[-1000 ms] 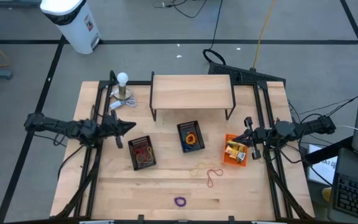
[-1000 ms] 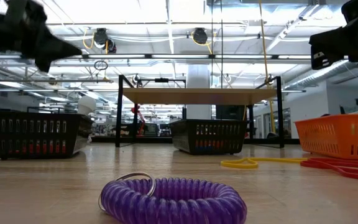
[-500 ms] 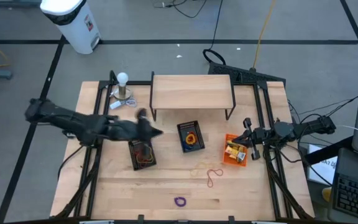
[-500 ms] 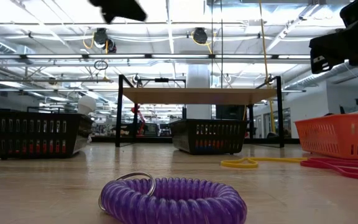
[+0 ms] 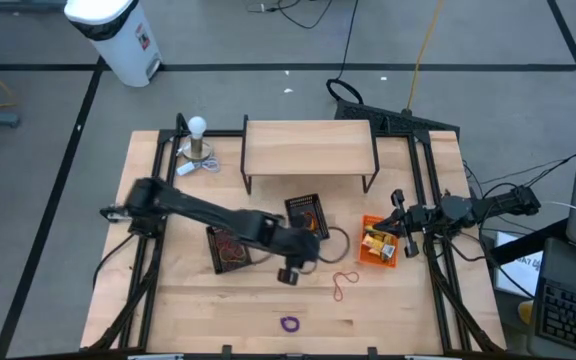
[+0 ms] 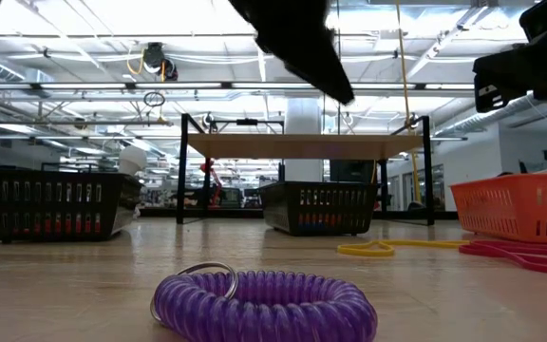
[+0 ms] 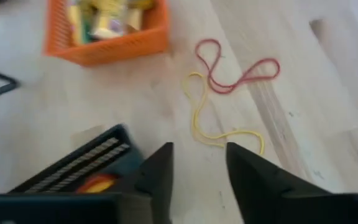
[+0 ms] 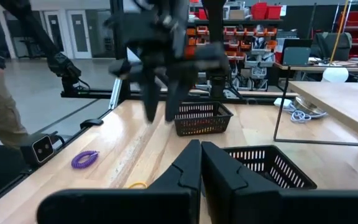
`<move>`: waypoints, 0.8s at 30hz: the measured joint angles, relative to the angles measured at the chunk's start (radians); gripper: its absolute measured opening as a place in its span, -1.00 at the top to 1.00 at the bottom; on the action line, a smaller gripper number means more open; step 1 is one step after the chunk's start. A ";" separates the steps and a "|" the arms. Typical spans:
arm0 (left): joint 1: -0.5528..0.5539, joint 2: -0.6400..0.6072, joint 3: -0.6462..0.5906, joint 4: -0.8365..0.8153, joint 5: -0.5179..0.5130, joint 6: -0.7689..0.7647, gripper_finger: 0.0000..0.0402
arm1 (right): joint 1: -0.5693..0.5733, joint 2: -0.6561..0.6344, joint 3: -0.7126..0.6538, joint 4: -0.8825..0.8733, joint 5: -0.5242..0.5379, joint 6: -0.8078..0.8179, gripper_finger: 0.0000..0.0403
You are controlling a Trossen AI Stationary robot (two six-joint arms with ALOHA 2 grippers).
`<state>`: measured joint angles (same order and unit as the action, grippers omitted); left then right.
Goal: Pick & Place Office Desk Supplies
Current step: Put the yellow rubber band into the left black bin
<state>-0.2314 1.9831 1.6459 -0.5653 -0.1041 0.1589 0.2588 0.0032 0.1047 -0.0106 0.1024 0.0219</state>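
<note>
The left tool [image 5: 313,250] hangs over the middle of the worktop [image 5: 198,310], its arm stretched long and diagonal from the left edge, bent at the elbow near the left black basket; in the left wrist view its two dark fingers [image 7: 157,171] stand a modest gap apart with nothing between them, pointing down at the bare wood just short of a yellow loop [image 7: 213,118]. The right tool [image 5: 400,222] waits at the right edge beside the orange basket, arm folded back toward its base, and its fingers [image 8: 194,168] sit pressed close together, empty. Three loose elastic items lie on the wood: the thin yellow loop, a thin red loop [image 7: 232,68] that touches and crosses it at one end, and a purple coiled band [image 6: 264,306] on a metal ring, well apart near the front edge. There are three mesh baskets: two black wire ones, the left [image 5: 230,247] holding red loops and the middle one [image 5: 308,212] holding something orange and yellow, and one orange plastic basket [image 7: 114,40] filled with small yellow packets [image 7: 107,15]. A low wooden shelf [image 5: 308,148] on thin black legs stands at the back, with a white ball-topped metal stand [image 5: 198,140] beside it at the back left.
</note>
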 joint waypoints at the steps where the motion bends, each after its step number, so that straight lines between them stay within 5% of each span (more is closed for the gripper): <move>1: 0.000 0.032 0.027 -0.015 0.008 0.013 0.22 | 0.000 0.000 0.000 0.000 0.000 0.000 1.00; 9: -0.017 0.194 0.133 -0.149 0.184 0.092 -0.06 | 0.000 0.000 -0.001 0.001 -0.003 0.000 1.00; 24: -0.057 0.302 0.133 -0.118 0.116 0.184 -0.06 | 0.000 0.000 -0.009 0.029 -0.003 -0.009 1.00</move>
<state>-0.2887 2.2852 1.7794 -0.6830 0.0117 0.3427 0.2588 0.0032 0.0958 0.0187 0.0998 0.0132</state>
